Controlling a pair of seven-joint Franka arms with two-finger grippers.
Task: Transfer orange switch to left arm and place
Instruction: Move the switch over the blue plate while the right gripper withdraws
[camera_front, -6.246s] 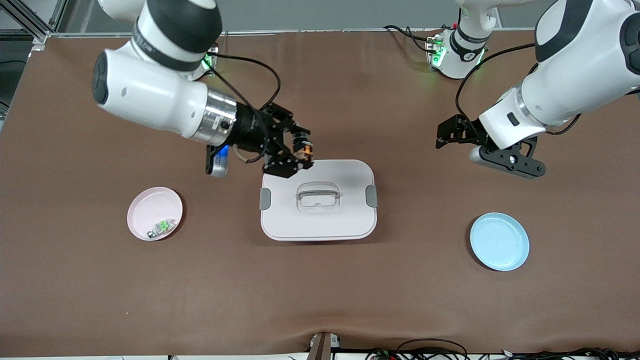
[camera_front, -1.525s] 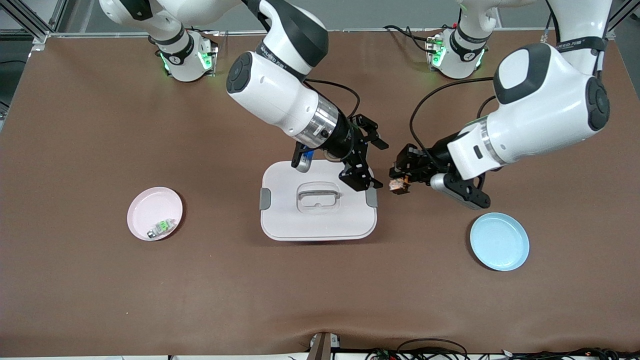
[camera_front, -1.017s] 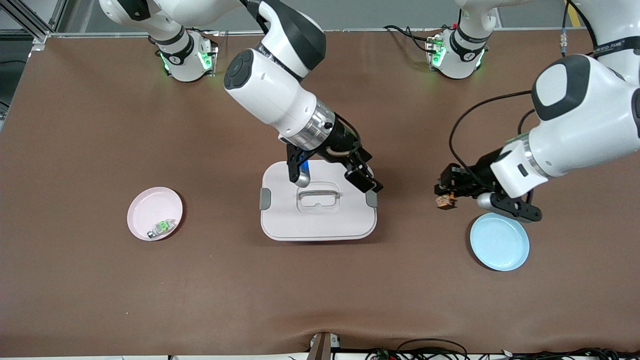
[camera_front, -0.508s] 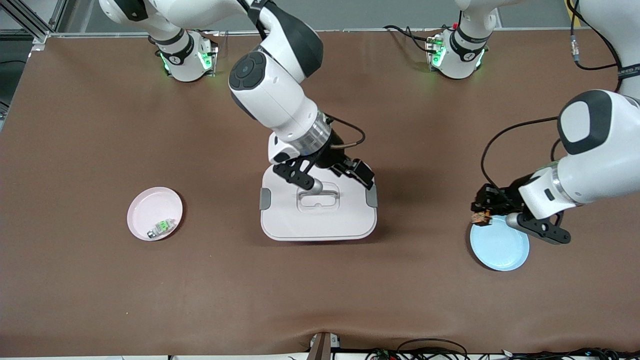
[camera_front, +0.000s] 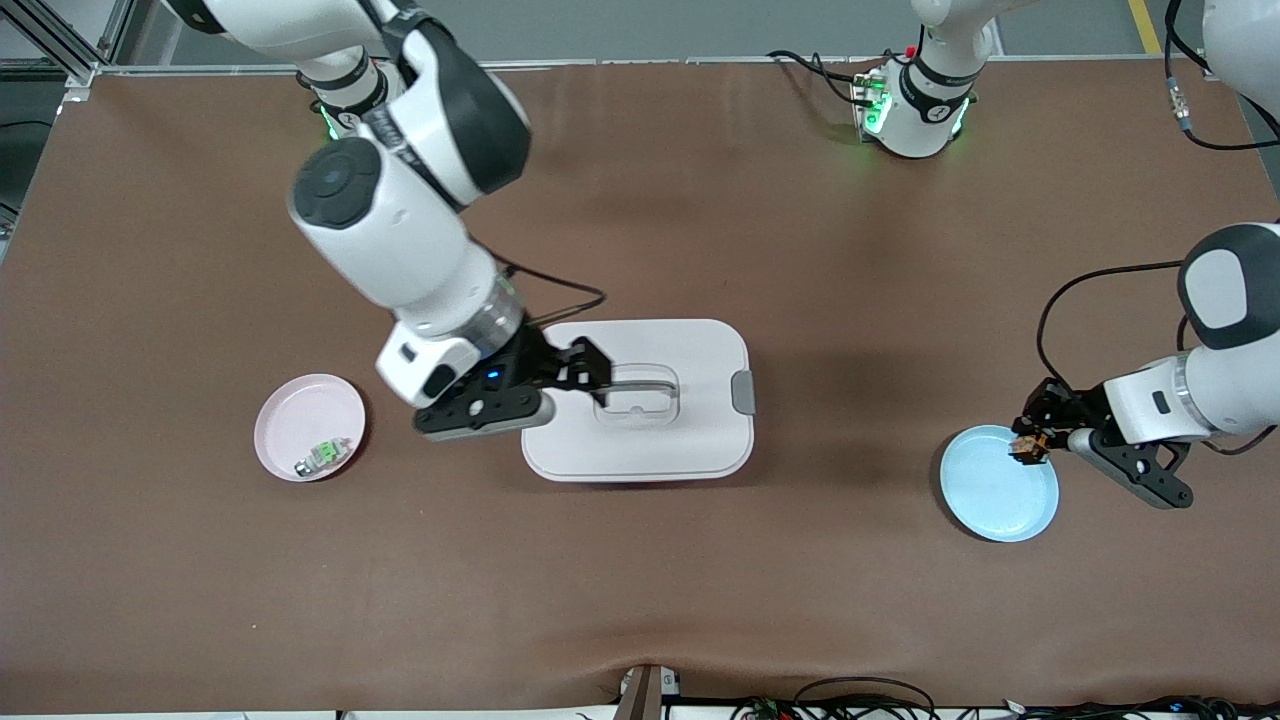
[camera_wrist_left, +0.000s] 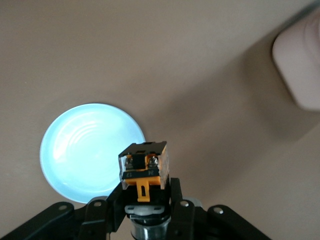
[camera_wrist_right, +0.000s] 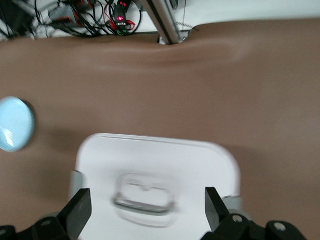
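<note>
My left gripper is shut on the orange switch, a small black block with an orange face, and holds it over the rim of the blue plate. In the left wrist view the switch sits clamped between the fingers with the blue plate below. My right gripper is open and empty over the white box, at its right-arm end. In the right wrist view the box lid with its grey handle lies between the spread fingers.
A pink plate holding a small green-and-white component lies toward the right arm's end of the table. The brown mat covers the table. The blue plate also shows in the right wrist view.
My left gripper carried the switch from beside the box to over the blue plate's rim. My right arm swung from the box's left-arm end over to its right-arm end, open.
</note>
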